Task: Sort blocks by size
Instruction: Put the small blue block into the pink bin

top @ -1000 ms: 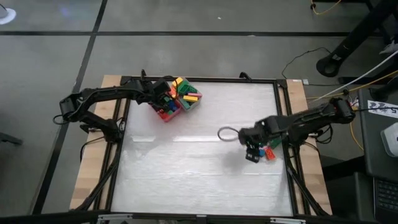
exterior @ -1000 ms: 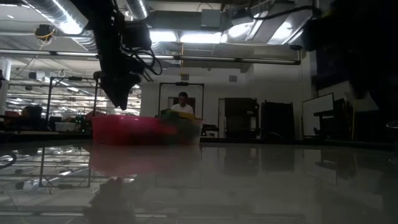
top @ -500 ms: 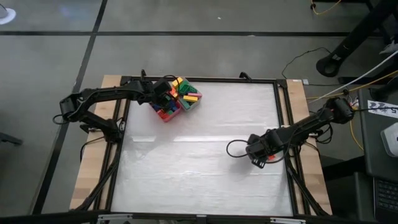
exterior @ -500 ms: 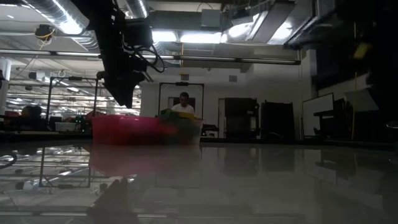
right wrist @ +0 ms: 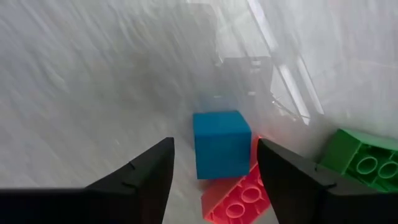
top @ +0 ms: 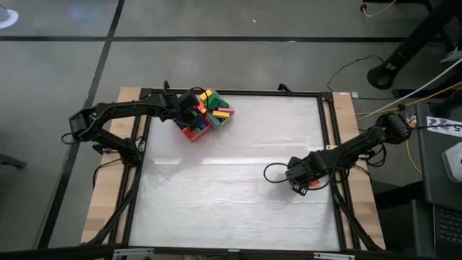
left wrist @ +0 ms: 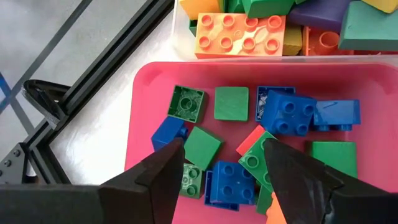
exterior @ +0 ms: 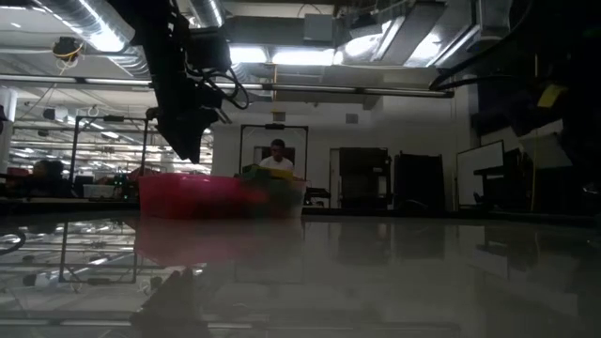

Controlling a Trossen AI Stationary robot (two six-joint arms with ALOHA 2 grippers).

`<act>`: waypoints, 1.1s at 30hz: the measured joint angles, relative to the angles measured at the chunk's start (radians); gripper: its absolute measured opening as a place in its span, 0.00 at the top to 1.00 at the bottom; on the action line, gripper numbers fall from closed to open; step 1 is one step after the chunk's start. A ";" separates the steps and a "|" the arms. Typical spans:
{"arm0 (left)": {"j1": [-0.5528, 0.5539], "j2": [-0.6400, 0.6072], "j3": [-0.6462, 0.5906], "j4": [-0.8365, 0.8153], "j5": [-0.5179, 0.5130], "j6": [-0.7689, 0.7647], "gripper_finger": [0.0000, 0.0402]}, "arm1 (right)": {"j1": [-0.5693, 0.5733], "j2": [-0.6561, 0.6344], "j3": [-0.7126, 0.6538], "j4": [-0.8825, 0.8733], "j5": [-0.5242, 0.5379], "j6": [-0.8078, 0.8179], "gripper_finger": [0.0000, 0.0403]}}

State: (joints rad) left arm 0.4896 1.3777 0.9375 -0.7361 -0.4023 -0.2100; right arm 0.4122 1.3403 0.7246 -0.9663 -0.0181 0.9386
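Note:
A pink tray [left wrist: 146, 93] holds several small green, blue and red blocks [left wrist: 286, 115]. Beside it, a clear tray [left wrist: 186, 37] holds larger orange, green and purple blocks [left wrist: 239, 34]. Both trays stand at the table's far left [top: 206, 114]. My left gripper [left wrist: 224, 180] hovers open above the pink tray. My right gripper [right wrist: 214, 174] is open, low over the table near its right edge [top: 300, 185]. Just ahead of its fingers a blue cube block [right wrist: 221, 143] rests partly on a red block [right wrist: 239, 199], with a green block [right wrist: 367, 158] beside them.
The white table top [top: 231, 188] is framed by a black rail [top: 328, 144], close to the loose blocks. In the low view the pink tray [exterior: 188, 195] shows under the left arm [exterior: 183, 94]. A person stands far off in the room [exterior: 276, 160].
My right gripper has gone down toward the table and a little toward its near edge, ending low beside the loose blocks at the right. It has kept still over the last half second. The trays and their blocks have not moved.

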 joint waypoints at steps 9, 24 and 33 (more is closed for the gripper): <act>0.000 0.000 0.000 0.000 0.000 0.000 0.48 | 0.000 0.006 0.000 0.001 0.009 -0.001 0.44; 0.000 0.000 0.000 0.000 0.000 0.000 0.48 | 0.000 0.134 0.000 0.043 0.000 -0.009 0.59; -0.004 0.000 0.000 0.096 0.000 -0.078 0.48 | -0.014 0.135 0.022 0.217 0.089 -0.058 0.68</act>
State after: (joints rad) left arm 0.4860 1.3773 0.9379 -0.6402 -0.4024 -0.2882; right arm 0.3979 1.4749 0.7462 -0.7493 0.0707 0.8807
